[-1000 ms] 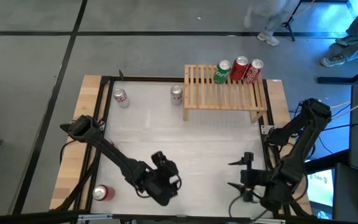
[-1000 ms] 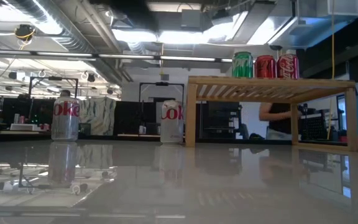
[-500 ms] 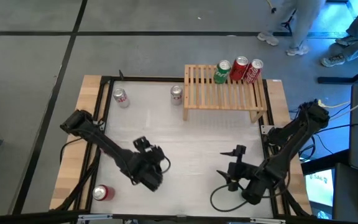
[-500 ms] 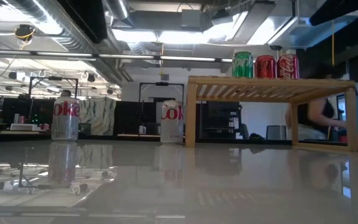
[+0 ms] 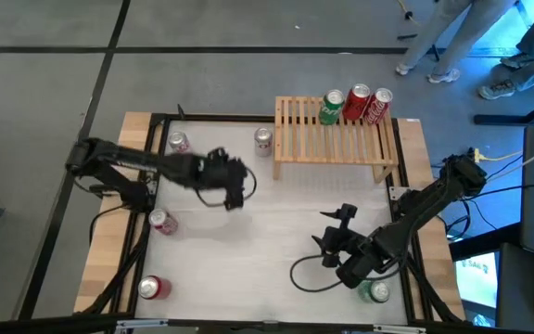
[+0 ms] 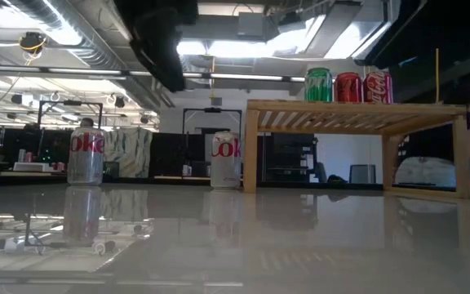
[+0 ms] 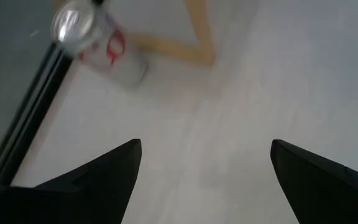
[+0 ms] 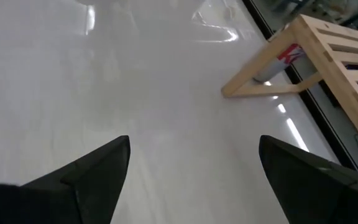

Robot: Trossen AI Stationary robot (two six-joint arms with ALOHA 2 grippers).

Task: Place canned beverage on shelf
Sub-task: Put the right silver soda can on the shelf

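The shelf [image 5: 336, 133] stands at the table's far right part, with a green can [image 5: 331, 108] and two red cans [image 5: 367, 105] upright in a row on its far right end. A silver can [image 5: 263, 140] stands on the table [image 5: 276, 213] just beside the shelf's left end, and another silver can [image 5: 179, 144] stands near the far left corner. In the left wrist view the nearer silver can [image 7: 98, 43] shows beside a shelf leg [image 7: 199, 34].

The left gripper [image 5: 233, 182] hovers over the table's left-centre, between the two far silver cans and nearer the viewer, its fingers [image 7: 98, 177] spread wide with nothing between them. The right gripper [image 5: 334, 237] hangs over the near right part, fingers [image 8: 86, 171] also wide apart and empty.

A red can [image 5: 162, 222] and a silver one are on the table just inside the left wooden edge, and a green can [image 5: 375, 291] sits by the near right corner, under the right arm.
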